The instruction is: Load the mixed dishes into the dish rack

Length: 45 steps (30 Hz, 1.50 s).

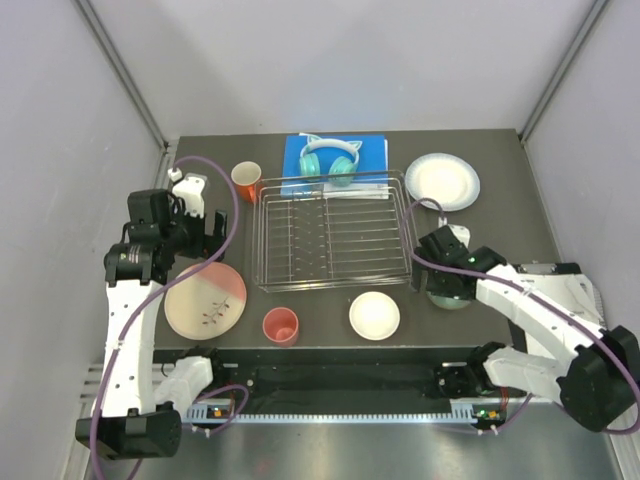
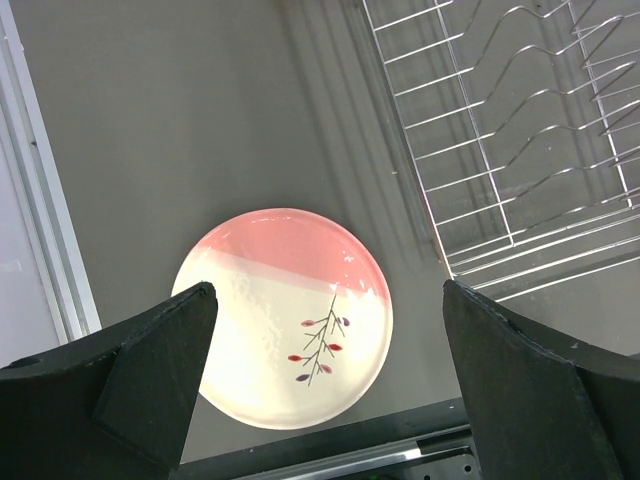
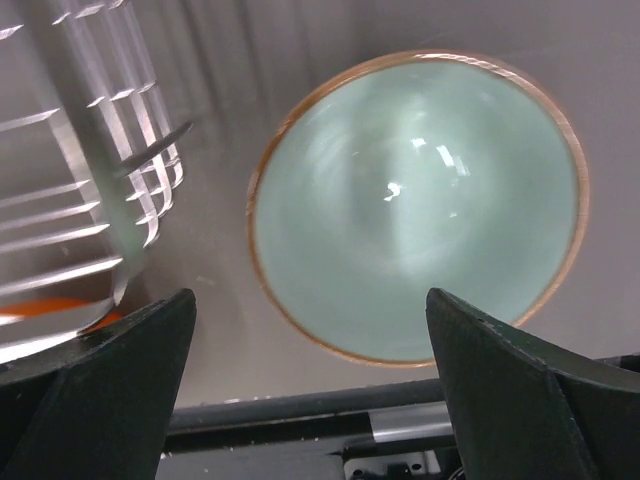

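Pretty plain booth on my feed: a dark matte counter (image 1: 500, 200) boxed in by pale grey panels, namely the left wall (image 1: 60, 150), back wall (image 1: 340, 60) and right wall (image 1: 600, 150). Aluminium uprights run along the back corners, the left post (image 1: 122, 75) and the right post (image 1: 560, 70). The light is soft and even from above, with a faint sheen on the counter in both wrist views.
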Tool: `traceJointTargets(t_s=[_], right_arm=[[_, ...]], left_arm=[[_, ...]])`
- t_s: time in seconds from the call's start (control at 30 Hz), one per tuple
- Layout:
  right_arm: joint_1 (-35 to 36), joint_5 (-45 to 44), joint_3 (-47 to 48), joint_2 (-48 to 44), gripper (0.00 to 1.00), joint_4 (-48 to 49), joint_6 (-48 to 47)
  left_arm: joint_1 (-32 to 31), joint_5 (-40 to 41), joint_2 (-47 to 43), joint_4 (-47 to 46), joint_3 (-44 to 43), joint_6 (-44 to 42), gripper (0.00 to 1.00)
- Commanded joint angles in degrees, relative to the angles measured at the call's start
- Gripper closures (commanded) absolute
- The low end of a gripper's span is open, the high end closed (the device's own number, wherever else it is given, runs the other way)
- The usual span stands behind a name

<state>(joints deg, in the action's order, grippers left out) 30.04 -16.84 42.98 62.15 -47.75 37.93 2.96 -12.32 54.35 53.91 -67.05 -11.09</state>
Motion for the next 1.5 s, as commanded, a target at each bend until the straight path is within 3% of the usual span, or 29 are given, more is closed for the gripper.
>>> traceJointTargets(t_s=[0.0, 0.17, 0.5, 0.93, 1.1, 1.17, 1.33, 1.47], right_arm=[[5.89, -3.1, 2.99, 1.65, 0.04, 0.38, -0.58], [7.49, -3.99, 2.37, 6.49, 0.09, 0.37, 1.35], [12.05, -12.68, 0.44, 7.89, 0.34, -1.38, 9.16], [18.74, -16.56, -4.93, 12.73, 0.43, -1.91, 22.01], [18.83, -17.35, -5.36, 10.89, 0.7, -2.09, 22.1], [18.82, -17.52, -5.19, 10.54, 0.76, -2.61, 22.36], [18.82, -18.4, -3.52, 7.82, 0.83, -5.68, 22.54], [18.82, -19.89, -1.06, 3.78, 1.0, -10.24, 22.19]], left_arm=[[0.2, 0.19, -0.56, -3.37, 0.34, -0.16, 0.01], [0.2, -0.16, -0.21, -3.64, 0.34, 0.11, 0.01], [0.2, -0.25, -0.21, -3.46, 0.43, -0.33, 0.01], [0.2, -0.34, 0.49, -2.41, -0.8, -0.95, 0.01], [0.2, -0.78, 0.67, -2.23, -1.33, -0.86, 0.01], [0.2, -0.95, 0.76, -2.06, -1.59, -0.77, 0.01], [0.29, -1.39, 0.76, -2.05, -1.95, -0.51, 0.01], [0.2, -2.01, 0.85, -1.97, -1.68, 0.02, 0.01]])
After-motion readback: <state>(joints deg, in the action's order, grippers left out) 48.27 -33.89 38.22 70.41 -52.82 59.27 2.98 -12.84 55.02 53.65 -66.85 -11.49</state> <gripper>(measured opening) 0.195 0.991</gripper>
